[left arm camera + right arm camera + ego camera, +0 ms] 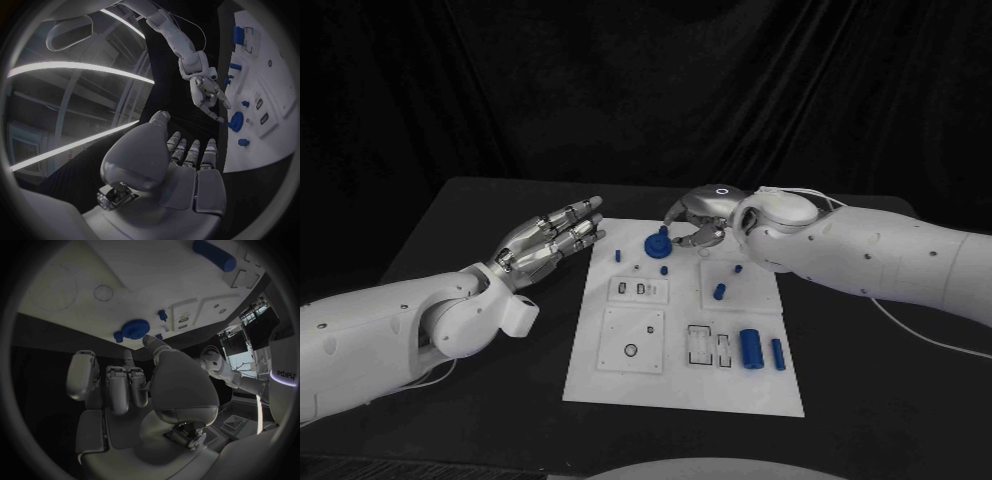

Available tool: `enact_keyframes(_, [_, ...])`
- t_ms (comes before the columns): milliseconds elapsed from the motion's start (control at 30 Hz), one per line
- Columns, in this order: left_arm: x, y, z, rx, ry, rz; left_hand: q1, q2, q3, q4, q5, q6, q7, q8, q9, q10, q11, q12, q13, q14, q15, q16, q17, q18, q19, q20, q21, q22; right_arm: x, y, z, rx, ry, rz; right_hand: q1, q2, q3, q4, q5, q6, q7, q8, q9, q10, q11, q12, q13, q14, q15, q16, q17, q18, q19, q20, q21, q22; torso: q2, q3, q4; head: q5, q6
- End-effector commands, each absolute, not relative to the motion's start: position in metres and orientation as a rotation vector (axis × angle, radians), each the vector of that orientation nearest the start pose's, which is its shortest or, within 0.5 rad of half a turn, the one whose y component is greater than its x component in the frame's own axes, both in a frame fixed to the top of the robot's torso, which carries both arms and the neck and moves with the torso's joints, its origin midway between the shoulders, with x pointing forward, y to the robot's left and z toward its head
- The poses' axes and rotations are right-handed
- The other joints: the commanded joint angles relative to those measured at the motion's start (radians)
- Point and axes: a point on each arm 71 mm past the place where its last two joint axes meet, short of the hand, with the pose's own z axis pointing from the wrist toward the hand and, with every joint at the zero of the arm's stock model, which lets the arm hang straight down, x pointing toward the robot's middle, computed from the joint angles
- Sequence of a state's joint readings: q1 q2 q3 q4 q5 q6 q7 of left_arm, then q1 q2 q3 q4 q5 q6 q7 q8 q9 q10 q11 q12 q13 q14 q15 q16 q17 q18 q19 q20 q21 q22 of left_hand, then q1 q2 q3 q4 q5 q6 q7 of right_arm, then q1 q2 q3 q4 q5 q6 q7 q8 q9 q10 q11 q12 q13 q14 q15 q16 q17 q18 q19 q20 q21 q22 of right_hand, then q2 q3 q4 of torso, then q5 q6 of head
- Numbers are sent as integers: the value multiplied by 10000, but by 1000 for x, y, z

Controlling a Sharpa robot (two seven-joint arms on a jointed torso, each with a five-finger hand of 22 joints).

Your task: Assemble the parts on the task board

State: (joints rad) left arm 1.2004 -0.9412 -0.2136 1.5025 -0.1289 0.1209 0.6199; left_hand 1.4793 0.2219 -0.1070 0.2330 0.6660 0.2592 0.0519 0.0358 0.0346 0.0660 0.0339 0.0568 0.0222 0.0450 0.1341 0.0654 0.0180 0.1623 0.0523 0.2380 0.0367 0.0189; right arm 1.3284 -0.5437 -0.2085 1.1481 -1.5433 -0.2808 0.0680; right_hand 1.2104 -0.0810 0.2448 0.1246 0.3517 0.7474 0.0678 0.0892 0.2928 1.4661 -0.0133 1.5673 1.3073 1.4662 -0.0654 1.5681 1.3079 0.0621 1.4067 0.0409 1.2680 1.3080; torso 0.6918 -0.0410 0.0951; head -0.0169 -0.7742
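The white task board (682,385) lies in the middle of the black table. A round blue disc part (656,245) sits near its far edge, also seen in the left wrist view (236,121) and the right wrist view (133,330). My right hand (697,226) hovers over that far edge just right of the disc, fingers curled downward and holding nothing; its thumb tip (150,340) reaches right up to the disc. My left hand (554,240) is open with fingers stretched out flat, off the board's far left corner (187,170).
Two blue cylinders (750,350) (777,352) lie on the board's near right part, with a blue peg (720,292) further back. Several small blue pieces (664,270) sit around the disc. The board has rectangular slots (707,343) and a round hole (632,350).
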Motion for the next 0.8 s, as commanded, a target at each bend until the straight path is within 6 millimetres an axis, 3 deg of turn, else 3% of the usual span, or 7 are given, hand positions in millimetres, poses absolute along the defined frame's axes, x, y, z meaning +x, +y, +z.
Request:
enact_keyframes(33, [450, 243, -221, -8671, 15677, -18818, 71, -3, 63, -12, 34, -27, 47, 59, 9, 23, 68, 61, -1, -9, 43, 41, 10, 159, -7, 68, 4, -13, 539, -157, -172, -4773, 15292, 6033, -12, 96, -68, -4, 28, 118, 8, 63, -17, 1046, -42, 35, 2635, 1046, -67, 27, 2629, 83, 81, 5, 83, 1402, 5, 2, 0, -22, 9])
enact_keyframes(200, [449, 245, -221, -8704, 15678, -18746, 62, -16, 68, -18, 33, 3, 52, 66, 14, 37, 74, 75, 3, 1, 46, 53, 13, 160, -1, 70, 8, -11, 521, -197, -153, -4293, 15236, 5746, -42, 101, -160, 79, -338, 333, -2, 103, -100, 1046, -50, 35, 2635, 1046, -81, 27, 2629, 12, 281, -11, 376, 1550, -6, -3, -30, -44, 0])
enact_keyframes(400, [449, 244, -221, -8690, 15657, -18788, 62, -16, 68, -18, 33, 3, 52, 66, 14, 37, 74, 75, 3, 1, 46, 53, 13, 160, -1, 70, 8, -11, 505, -236, -146, -3741, 14988, 5451, 28, -42, -286, 101, -482, 544, -2, 145, -170, 1046, -65, 35, 2635, 1046, -106, 27, 2629, -67, 498, -35, 721, 1714, -29, -5, -58, -85, -15])
enact_keyframes(500, [449, 244, -222, -8698, 15658, -18803, 56, -24, 71, -21, 33, -3, 56, 66, 13, 34, 75, 73, 1, 2, 47, 54, 14, 160, -2, 71, 7, -12, 499, -253, -151, -3435, 14973, 5247, 82, -89, -359, 151, -724, 567, -17, 116, -233, 1046, -78, 35, 2635, 1046, -123, 27, 2629, -92, 574, -54, 830, 1772, -24, -2, -81, -55, -16])
enact_keyframes(633, [448, 245, -222, -8715, 15650, -18791, 56, -24, 71, -21, 33, -3, 56, 66, 13, 34, 75, 73, 1, 2, 47, 54, 14, 160, -2, 71, 7, -12, 494, -274, -165, -3037, 15120, 4943, 148, -146, -459, 228, -1064, 572, 0, 82, -299, 1046, -78, 35, 2635, 1046, -130, 27, 2629, -100, 603, -66, 858, 1800, -37, -27, -152, 20, -8])
enact_keyframes(800, [448, 247, -223, -8751, 15638, -18752, 56, -24, 71, -21, 33, -3, 56, 66, 13, 34, 75, 73, 1, 2, 47, 54, 14, 160, -2, 71, 7, -12, 490, -295, -185, -2680, 15379, 4563, 214, -213, -612, 413, -1478, 563, 8, 41, -378, 1046, -70, 35, 2635, 1046, -126, 27, 2629, -91, 597, -64, 807, 1802, -16, -1, -148, -9, -21])
